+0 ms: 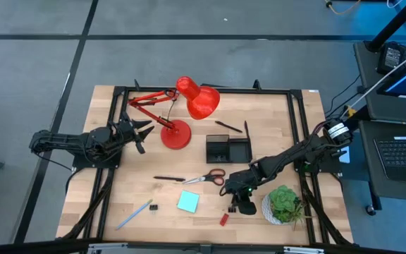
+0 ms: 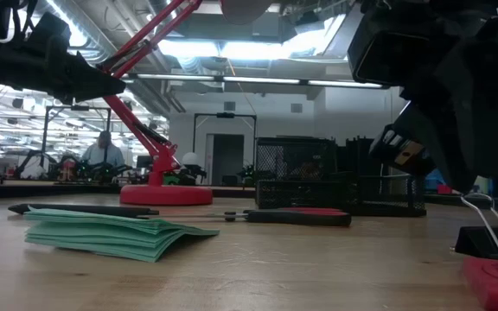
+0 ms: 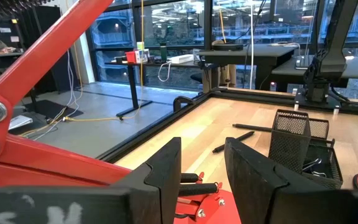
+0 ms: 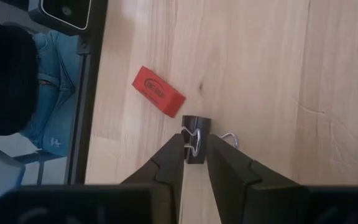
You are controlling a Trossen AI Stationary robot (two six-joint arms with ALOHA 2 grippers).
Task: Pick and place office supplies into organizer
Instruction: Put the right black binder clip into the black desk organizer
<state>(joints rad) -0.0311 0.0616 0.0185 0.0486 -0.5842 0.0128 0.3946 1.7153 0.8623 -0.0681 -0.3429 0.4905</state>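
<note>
Black binder clip (image 4: pixel 196 138) sits on the wooden tabletop (image 1: pixel 189 219) between your right gripper (image 4: pixel 195 149) jaws; they straddle its wire handle, and you can't tell whether they're pinching it. Red eraser (image 4: pixel 158 91) lies just beside the clip. From tabletop centre, this is at 5 o'clock, near the potted plant (image 1: pixel 285 202). Organizer (image 1: pixel 228 149) sits at 1 o'clock, scissors (image 1: pixel 206 178) just below centre. Left gripper (image 1: pixel 141 131) hangs at 10 o'clock by the red lamp (image 1: pixel 189 106), jaws parted, holding nothing.
</note>
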